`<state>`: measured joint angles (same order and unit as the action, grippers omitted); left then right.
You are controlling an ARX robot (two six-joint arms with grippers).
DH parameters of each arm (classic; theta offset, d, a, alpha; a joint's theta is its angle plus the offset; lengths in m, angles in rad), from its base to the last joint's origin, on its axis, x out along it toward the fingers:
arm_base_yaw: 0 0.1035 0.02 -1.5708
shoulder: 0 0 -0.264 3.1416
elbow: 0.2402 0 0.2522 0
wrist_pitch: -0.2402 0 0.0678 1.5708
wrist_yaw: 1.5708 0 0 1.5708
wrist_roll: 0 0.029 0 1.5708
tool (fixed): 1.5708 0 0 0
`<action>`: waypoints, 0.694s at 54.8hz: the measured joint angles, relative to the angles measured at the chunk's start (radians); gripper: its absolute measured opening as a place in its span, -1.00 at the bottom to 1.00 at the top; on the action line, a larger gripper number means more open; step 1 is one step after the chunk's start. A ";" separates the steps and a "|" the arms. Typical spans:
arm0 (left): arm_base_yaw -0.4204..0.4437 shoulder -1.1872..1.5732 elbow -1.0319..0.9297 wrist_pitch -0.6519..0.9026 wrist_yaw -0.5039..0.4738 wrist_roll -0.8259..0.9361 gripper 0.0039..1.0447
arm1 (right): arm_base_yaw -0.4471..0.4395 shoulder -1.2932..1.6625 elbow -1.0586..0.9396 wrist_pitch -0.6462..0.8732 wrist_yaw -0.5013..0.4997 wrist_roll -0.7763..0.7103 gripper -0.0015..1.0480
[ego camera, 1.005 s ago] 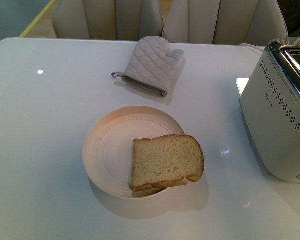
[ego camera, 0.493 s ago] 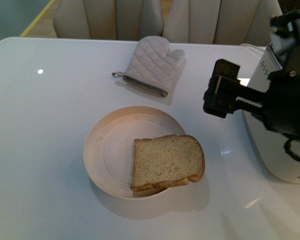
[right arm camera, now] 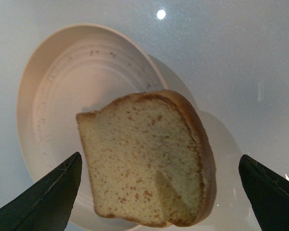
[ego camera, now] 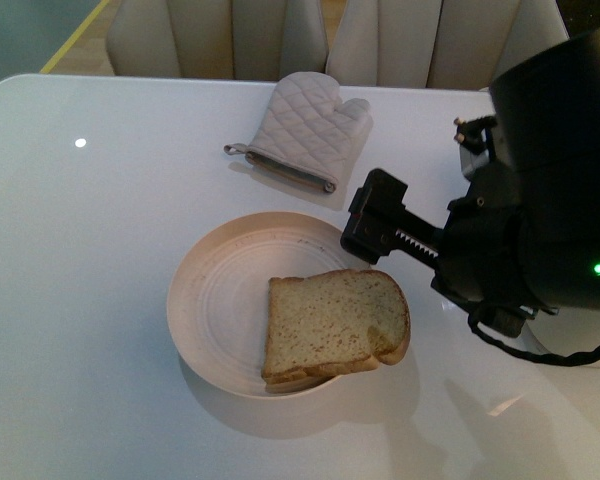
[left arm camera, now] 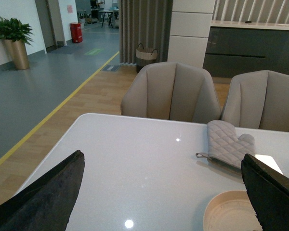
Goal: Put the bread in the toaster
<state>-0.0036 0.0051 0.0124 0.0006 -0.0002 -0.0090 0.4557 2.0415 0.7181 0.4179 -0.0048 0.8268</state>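
Note:
The bread (ego camera: 335,325) is a tan speckled slice with a brown crust. It lies on the near right part of a cream plate (ego camera: 195,300), its rounded end hanging over the rim. My right gripper (ego camera: 368,215) is open and empty, just above and beyond the slice's far right corner. In the right wrist view the bread (right arm camera: 144,168) lies between the two open fingers of that gripper (right arm camera: 160,161), on the plate (right arm camera: 62,96). My left gripper (left arm camera: 161,159) is open and empty above the bare table. The toaster is hidden behind my right arm.
A grey quilted oven mitt (ego camera: 305,130) lies beyond the plate; it also shows in the left wrist view (left arm camera: 229,147). Two beige chairs (ego camera: 230,35) stand at the table's far edge. The plate's rim (left arm camera: 221,211) shows in the left wrist view.
My right arm has come in from the right and moved left toward the bread, now covering the toaster. The bread and plate have not moved.

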 joint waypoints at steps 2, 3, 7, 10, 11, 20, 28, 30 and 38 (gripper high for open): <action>0.000 0.000 0.000 0.000 0.000 0.000 0.86 | -0.001 0.012 0.002 0.002 -0.010 0.013 0.83; 0.000 0.000 0.000 0.000 0.000 0.000 0.86 | -0.001 0.015 0.003 0.002 -0.013 0.016 0.83; 0.000 0.000 0.000 0.000 0.000 0.000 0.86 | -0.003 0.044 0.008 0.015 -0.020 0.034 0.83; 0.000 0.000 0.000 0.000 0.000 0.000 0.86 | -0.004 0.064 0.012 0.026 -0.029 0.049 0.83; 0.000 0.000 0.000 0.000 0.000 0.000 0.86 | -0.004 0.068 0.013 0.029 -0.032 0.051 0.83; 0.000 0.000 0.000 0.000 0.000 0.000 0.86 | -0.012 0.107 0.023 0.079 -0.053 0.086 0.83; 0.000 0.000 0.000 0.000 0.000 0.000 0.86 | -0.025 0.119 0.028 0.103 -0.066 0.120 0.83; 0.000 0.000 0.000 0.000 0.000 0.000 0.86 | -0.026 0.123 0.028 0.107 -0.071 0.126 0.83; 0.000 0.000 0.000 0.000 0.000 0.000 0.86 | -0.026 0.142 0.028 0.110 -0.095 0.150 0.83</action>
<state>-0.0036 0.0051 0.0124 0.0006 -0.0002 -0.0090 0.4301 2.1830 0.7464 0.5278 -0.0998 0.9768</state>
